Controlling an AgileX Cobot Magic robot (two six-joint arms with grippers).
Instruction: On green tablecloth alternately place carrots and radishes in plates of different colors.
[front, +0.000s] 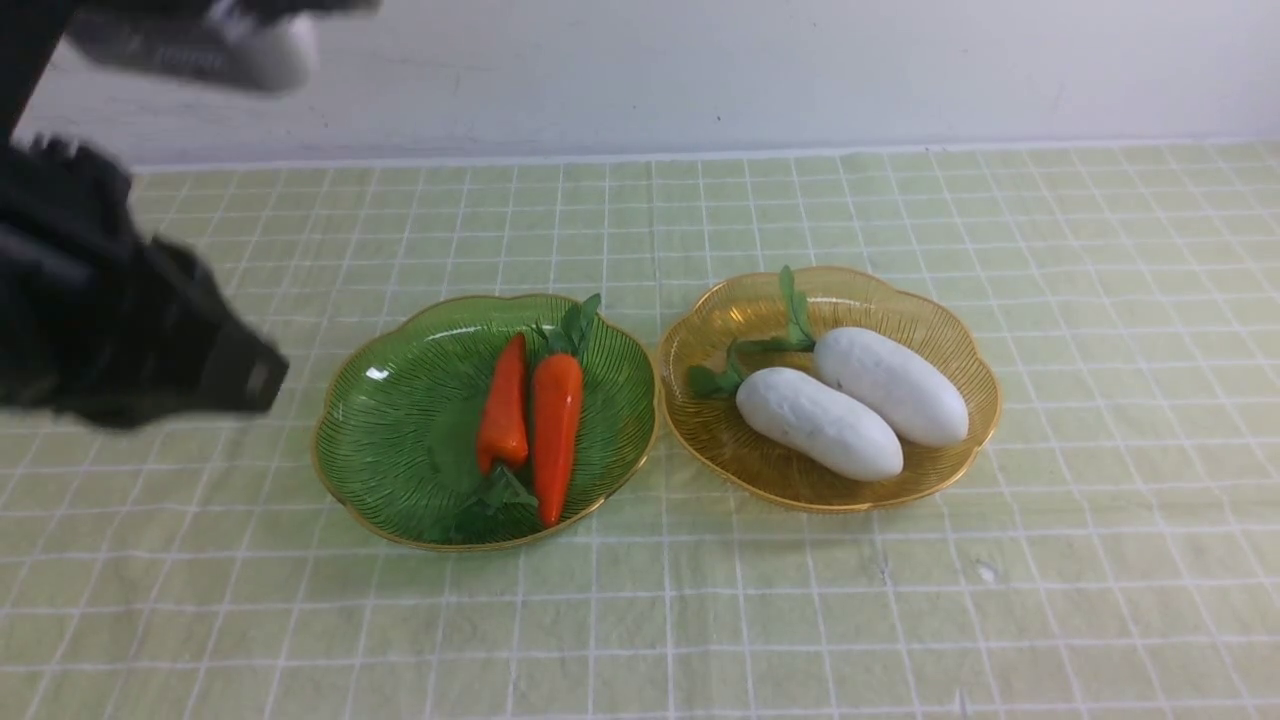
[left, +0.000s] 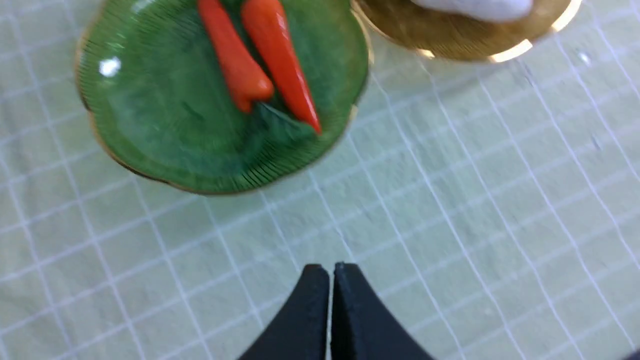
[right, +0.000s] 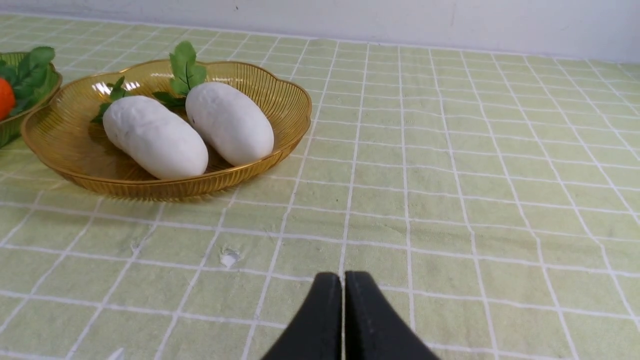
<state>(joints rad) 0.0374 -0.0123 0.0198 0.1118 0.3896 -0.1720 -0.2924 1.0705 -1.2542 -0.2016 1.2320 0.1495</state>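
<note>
Two orange carrots (front: 530, 415) lie side by side in the green plate (front: 390, 420) on the green tablecloth (front: 700, 600). Two white radishes (front: 850, 405) lie in the amber-yellow plate (front: 960, 350) to its right. My left gripper (left: 330, 267) is shut and empty, held above the cloth near the green plate (left: 150, 115) with its carrots (left: 260, 55); its arm shows blurred at the far left of the front view (front: 120, 320). My right gripper (right: 343, 276) is shut and empty, well above the cloth, out in front of the amber plate (right: 65, 150) with the radishes (right: 190, 127).
A white wall (front: 700, 70) runs along the table's far edge. The cloth has small marks in front of the amber plate (front: 985, 572). The right arm does not show in the front view.
</note>
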